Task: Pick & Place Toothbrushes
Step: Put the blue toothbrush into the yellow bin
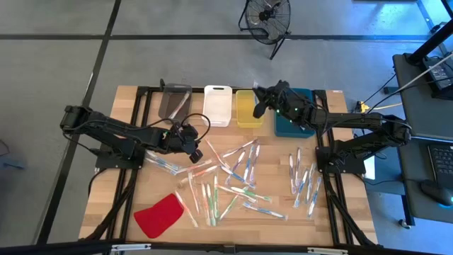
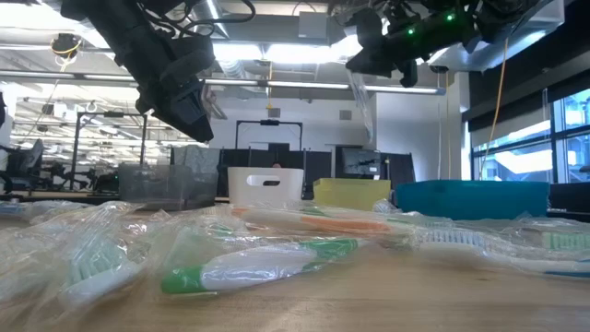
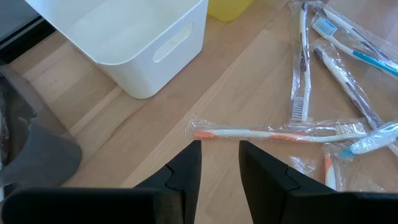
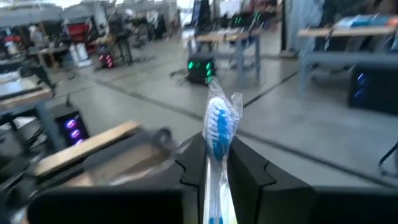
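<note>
Nearest the table's front edge lies a flat red cloth [image 1: 160,215], and beyond it the wrapped toothbrushes [image 1: 230,185] are scattered across the middle of the wood, with a second cluster off to the right. Just past that spread, the left gripper [image 3: 220,167] hovers above an orange-handled toothbrush [image 3: 273,133] in its clear wrapper, fingers parted with a narrow gap and nothing between them. Farther back stands the row of bins: grey, white bin [image 1: 217,105], yellow bin [image 1: 248,108] and teal bin [image 1: 295,120]. Over the yellow and teal ones the right gripper [image 4: 217,163] is raised high, its fingers clamped on a blue-bristled toothbrush [image 4: 218,127] still in its sleeve. The carry seems done and the drop pending: the right arm likely needs to settle over the matching bin and release, while the left descends on the orange brush.
</note>
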